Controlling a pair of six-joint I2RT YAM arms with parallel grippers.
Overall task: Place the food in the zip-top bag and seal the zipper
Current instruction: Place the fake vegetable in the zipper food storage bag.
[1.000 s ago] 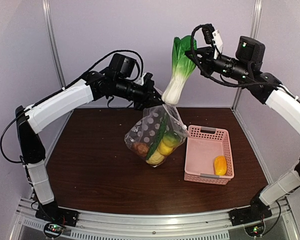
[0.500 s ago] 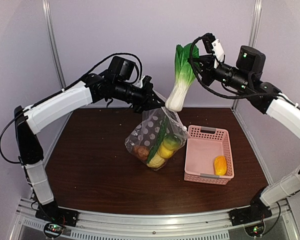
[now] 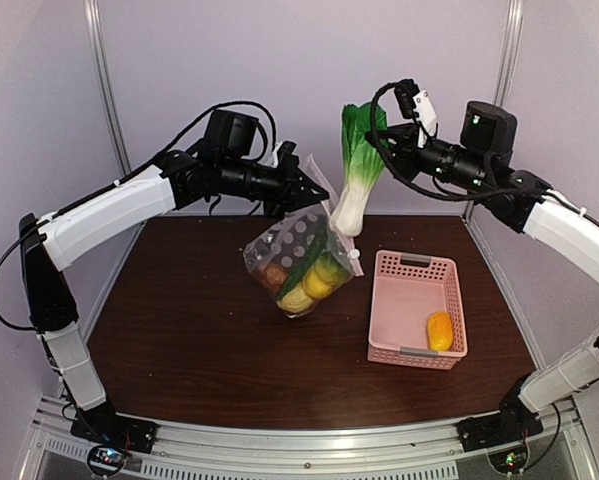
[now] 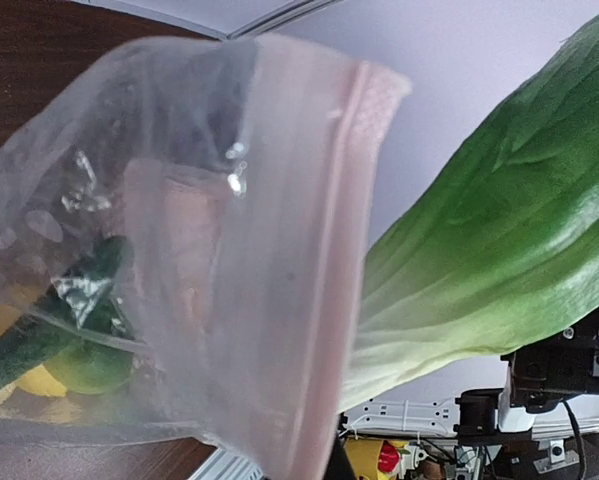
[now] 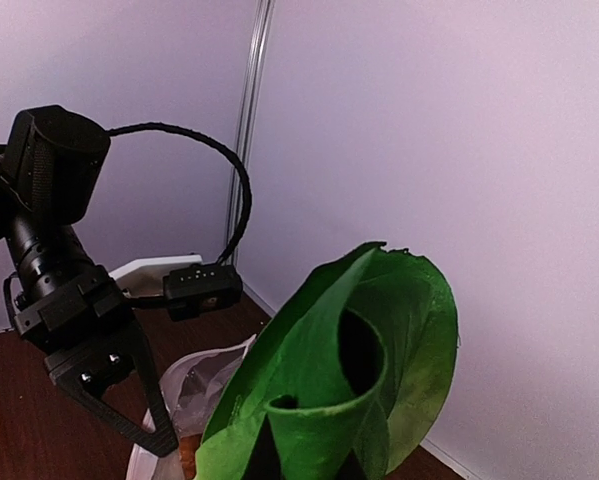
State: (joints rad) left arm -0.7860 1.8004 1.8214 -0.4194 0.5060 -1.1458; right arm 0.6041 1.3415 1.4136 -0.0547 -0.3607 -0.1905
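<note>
My left gripper [image 3: 299, 188] is shut on the top edge of the zip-top bag [image 3: 297, 262], which hangs above the table. Through the clear plastic I see lemons [image 3: 317, 284], a green vegetable [image 4: 49, 335] and a brown piece [image 3: 274, 277]. The pale zipper strip [image 4: 331, 290] runs along the bag's mouth. My right gripper [image 3: 387, 135] is shut on the green leaves of the bok choy [image 3: 357, 165], held nearly upright. Its white stem [image 3: 347, 215] touches the bag's upper right edge; I cannot tell whether it is inside. An orange-yellow piece [image 3: 439, 330] lies in the pink basket.
The pink perforated basket [image 3: 411, 266] stands on the brown table [image 3: 179, 340] to the right of the bag. Grey walls and metal posts close off the back and both sides.
My left arm has lifted the bag a little and shifted it left. My right arm has brought the bok choy down and more upright, its stem now against the bag's top edge.
</note>
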